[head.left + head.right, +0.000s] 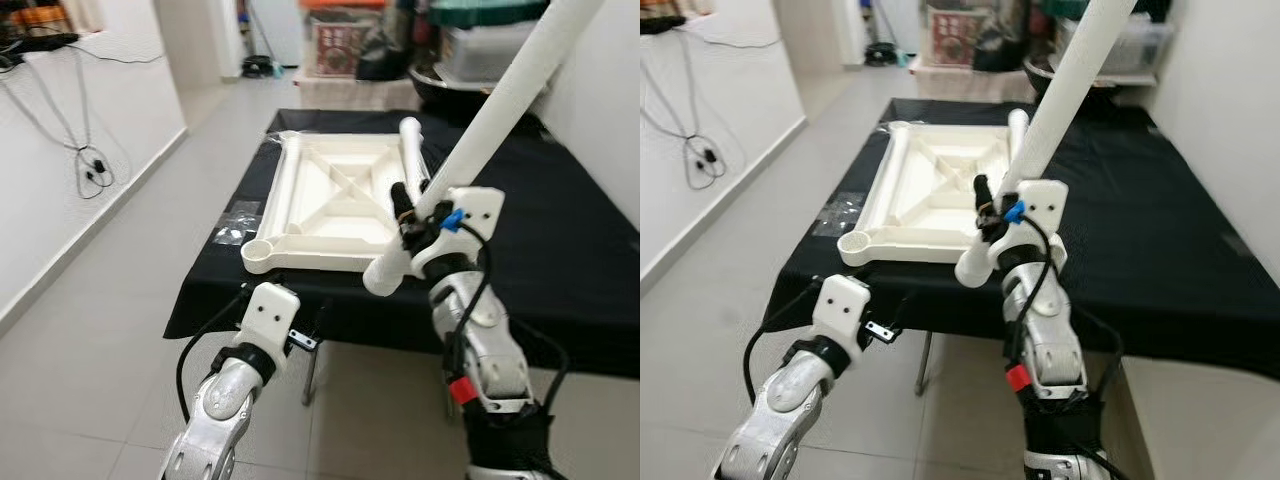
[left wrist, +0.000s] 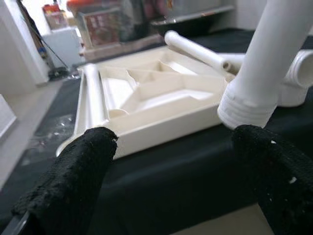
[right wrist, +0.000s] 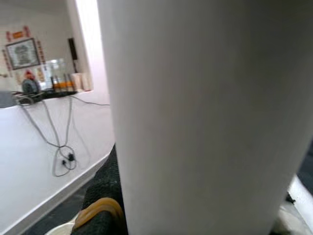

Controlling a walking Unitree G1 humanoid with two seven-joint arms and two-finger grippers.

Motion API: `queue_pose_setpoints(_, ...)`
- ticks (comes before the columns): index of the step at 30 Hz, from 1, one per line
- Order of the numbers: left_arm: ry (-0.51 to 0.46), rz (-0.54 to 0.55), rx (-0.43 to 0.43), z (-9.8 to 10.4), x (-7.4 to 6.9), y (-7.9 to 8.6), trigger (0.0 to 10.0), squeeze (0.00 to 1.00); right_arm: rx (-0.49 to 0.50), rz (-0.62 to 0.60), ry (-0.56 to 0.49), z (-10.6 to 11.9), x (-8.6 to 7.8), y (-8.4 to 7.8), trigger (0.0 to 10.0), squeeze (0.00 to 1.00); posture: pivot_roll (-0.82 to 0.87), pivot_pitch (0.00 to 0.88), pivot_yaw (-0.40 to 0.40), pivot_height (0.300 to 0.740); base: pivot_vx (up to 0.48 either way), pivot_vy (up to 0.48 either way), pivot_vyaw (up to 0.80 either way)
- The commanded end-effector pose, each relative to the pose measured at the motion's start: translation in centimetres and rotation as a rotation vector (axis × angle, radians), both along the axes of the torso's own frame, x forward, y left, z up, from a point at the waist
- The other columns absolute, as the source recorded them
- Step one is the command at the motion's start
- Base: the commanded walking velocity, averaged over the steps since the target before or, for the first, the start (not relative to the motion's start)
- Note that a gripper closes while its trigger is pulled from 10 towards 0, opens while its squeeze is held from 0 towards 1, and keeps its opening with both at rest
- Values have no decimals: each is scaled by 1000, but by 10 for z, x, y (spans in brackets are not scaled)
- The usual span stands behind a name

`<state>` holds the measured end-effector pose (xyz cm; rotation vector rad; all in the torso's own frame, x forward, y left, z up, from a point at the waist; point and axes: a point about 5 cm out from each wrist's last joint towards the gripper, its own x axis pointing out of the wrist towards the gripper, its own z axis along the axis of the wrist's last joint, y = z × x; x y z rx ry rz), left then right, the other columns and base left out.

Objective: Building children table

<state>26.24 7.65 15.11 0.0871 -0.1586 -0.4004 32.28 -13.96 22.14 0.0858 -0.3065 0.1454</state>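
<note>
A tiled floor [image 1: 120, 330] lies open at the left of a black-covered table [image 1: 560, 250]. The upturned white tabletop [image 1: 330, 205] rests near its front edge. The right tool [image 1: 420, 225] is clamped on a long white leg [image 1: 490, 130], slanting up to the far right. The left tool [image 2: 166, 171], fingers apart, hovers by the near edge. No writing is readable.

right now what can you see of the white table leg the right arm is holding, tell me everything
The white table leg is a long smooth tube, plastic by its look, with a ribbed, threaded end at the bottom. The right gripper is shut on it near that end. It is tilted, rising up and away to the right, its lower end hanging over the near edge of the black-covered table, close to the upturned white tabletop.
</note>
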Motion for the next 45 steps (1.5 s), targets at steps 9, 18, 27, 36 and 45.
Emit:
queue_pose_setpoints(9,-6,77,-16,12,2,11,10000,0,-32,-32,20,-9,-9,-6,10000,0,21,0,-8,740,0,0,800)
queue_pose_setpoints(18,73,69,-9,-10,-7,7,10000,0,-7,-76,69,-22,-18,-6,10000,0,11,0,-2,740,0,0,-288)
queue_pose_setpoints(27,100,64,-8,-12,-9,8,10000,0,17,-62,40,-14,-21,1,10000,0,8,0,8,740,0,0,-788)
queue_pose_setpoints(36,28,85,-48,7,-1,15,10000,0,34,-36,-113,30,-24,12,10000,0,7,0,11,740,0,85,-582)
queue_pose_setpoints(45,35,116,-38,8,3,24,10000,0,17,-42,-83,21,-25,12,10000,0,10,0,7,740,0,480,0)
